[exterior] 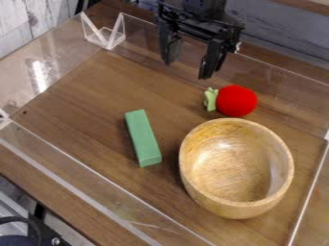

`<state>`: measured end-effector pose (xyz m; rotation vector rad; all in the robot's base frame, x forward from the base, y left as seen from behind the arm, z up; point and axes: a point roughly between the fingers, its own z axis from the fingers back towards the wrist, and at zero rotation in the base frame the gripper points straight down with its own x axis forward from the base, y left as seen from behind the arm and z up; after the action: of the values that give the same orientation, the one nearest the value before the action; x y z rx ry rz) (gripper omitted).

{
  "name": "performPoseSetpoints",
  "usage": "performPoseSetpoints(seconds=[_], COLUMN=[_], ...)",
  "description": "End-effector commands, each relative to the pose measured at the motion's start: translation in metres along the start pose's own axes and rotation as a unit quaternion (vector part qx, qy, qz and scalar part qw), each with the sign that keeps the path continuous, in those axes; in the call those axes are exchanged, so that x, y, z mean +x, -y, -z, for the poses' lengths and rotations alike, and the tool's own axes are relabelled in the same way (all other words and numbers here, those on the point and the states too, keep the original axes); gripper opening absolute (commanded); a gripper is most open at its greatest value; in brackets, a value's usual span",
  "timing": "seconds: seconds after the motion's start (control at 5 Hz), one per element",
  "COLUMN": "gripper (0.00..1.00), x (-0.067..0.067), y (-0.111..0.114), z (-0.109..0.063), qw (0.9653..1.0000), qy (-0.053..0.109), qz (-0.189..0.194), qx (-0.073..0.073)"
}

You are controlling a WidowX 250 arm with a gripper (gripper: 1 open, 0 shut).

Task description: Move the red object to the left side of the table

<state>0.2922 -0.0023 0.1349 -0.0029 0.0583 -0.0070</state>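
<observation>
Dark brown wood grain covers the worktop (80,113), which is edged by low clear plastic walls (75,161) and seen from above at a slant. Nearest the camera, toward the lower right of the view, sits a round light wooden bowl (194,190), its hollow facing up. Beside it, to the picture's left and a little apart, a green rectangular block (142,138) lies flat at a slight angle. Just beyond the bowl rests the red toy fruit (237,101), its light green leafy end pointing toward the picture's left. Farther back, the black pincer (190,71) hangs over the worktop with its fingers spread wide and nothing between them, near the fruit but off to its far left side. The step in hand looks to be the reach: the pincer would do well to shift over the fruit, straddle its rounded red body rather than the leaves, and come down straight before closing gently, since a smooth curve could roll away. Keeping the near finger off the bowl's rim matters too, and a lift above the block would make the leftward carry safer.
</observation>
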Motion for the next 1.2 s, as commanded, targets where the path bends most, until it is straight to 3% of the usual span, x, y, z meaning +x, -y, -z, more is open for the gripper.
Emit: performPoseSetpoints(seconds=[0.0, 0.2, 0.4, 0.6, 0.8, 1.0], gripper=[1.00, 1.00, 1.00, 1.00, 1.00, 1.00], x=[0.005, 0.016, 0.028, 0.037, 0.043, 0.046], y=[0.008, 0.025, 0.046, 0.056, 0.060, 0.053], z=[0.007, 0.014, 0.025, 0.035, 0.044, 0.050], qw=[0.9930, 0.9704, 0.9328, 0.8955, 0.8688, 0.8572], qy=[-0.006, -0.007, -0.003, 0.002, 0.006, 0.014], qz=[0.117, 0.239, 0.358, 0.441, 0.491, 0.510], qx=[0.014, 0.030, 0.042, 0.057, 0.065, 0.068])
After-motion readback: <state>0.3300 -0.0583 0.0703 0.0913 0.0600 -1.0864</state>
